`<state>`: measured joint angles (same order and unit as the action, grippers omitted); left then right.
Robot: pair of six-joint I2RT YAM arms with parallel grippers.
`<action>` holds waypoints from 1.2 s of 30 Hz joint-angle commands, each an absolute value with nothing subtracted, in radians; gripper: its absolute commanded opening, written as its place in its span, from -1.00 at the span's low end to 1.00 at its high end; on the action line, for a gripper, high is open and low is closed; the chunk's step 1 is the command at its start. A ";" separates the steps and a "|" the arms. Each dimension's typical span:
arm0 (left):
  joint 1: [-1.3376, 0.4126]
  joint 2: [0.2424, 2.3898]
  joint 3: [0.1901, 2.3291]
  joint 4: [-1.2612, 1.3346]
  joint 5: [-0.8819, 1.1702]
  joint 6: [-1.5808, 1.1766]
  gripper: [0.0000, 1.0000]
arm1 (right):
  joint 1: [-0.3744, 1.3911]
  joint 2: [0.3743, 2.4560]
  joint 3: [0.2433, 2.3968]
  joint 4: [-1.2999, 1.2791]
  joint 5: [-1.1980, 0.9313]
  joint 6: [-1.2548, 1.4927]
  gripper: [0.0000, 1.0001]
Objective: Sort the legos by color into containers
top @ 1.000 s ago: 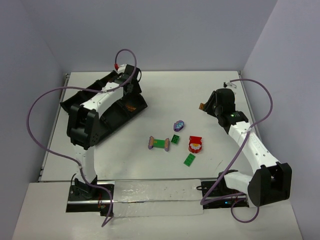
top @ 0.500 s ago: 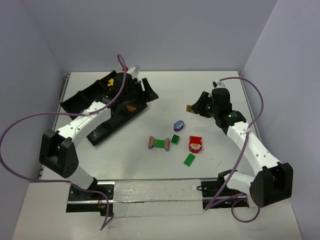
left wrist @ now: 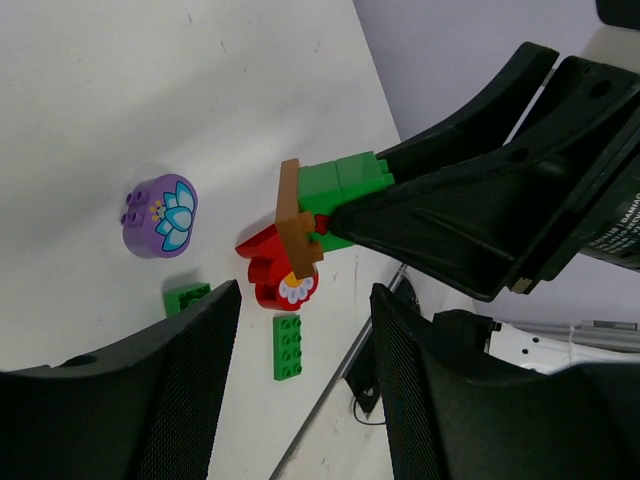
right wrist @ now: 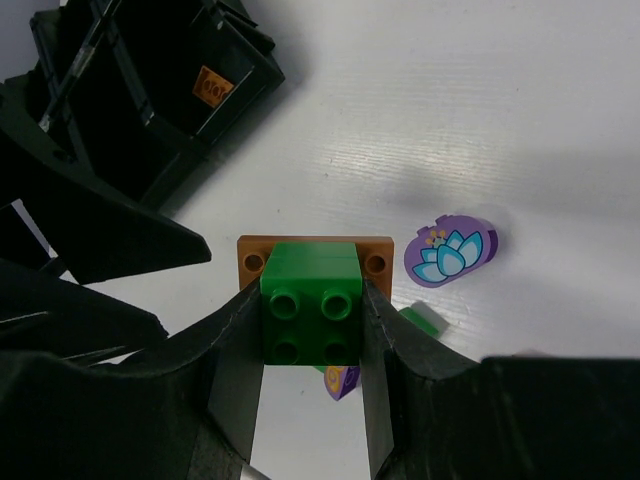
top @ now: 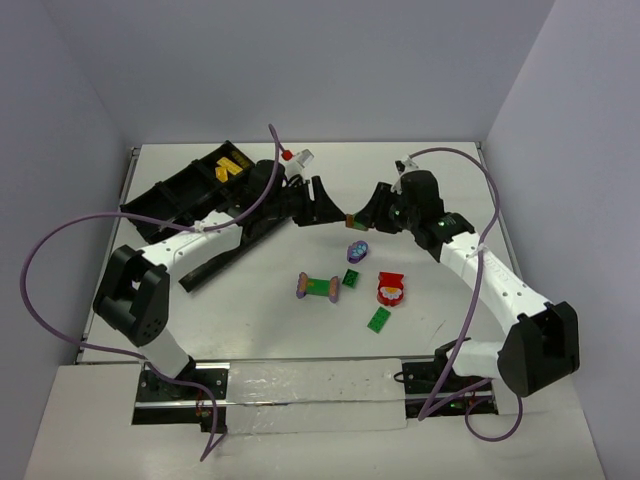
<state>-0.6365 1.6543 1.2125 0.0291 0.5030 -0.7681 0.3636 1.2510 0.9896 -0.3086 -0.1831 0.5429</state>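
On white table (top: pixel 250 310), right hand (top: pixel 364 214) pinches studded green brick (right wrist: pixel 311 315); left hand (left wrist: pixel 305 290) spread.

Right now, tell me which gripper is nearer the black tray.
Left. The left gripper is just right of the black tray; the right gripper, shut on the green brick, is farther right, beyond the left one.

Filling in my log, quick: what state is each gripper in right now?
Left gripper: open, empty.
Right gripper: closed on the green brick with its brown plate.
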 commanded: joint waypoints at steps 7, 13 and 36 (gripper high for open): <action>-0.662 1.710 1.260 0.052 0.514 -0.759 0.19 | 0.386 1.258 1.076 -0.287 -0.187 0.550 -1.00; -0.664 1.736 1.269 0.068 0.513 -0.776 0.14 | 0.392 1.254 1.088 -0.298 -0.186 0.546 -1.00; -0.651 1.712 1.247 0.158 0.553 -0.856 -0.05 | 0.402 1.247 1.083 -0.322 -0.158 0.527 -1.00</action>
<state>-0.6590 1.7329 1.2293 0.0752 0.5400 -0.8252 0.3910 1.2594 1.0401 -0.3274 -0.1713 0.5415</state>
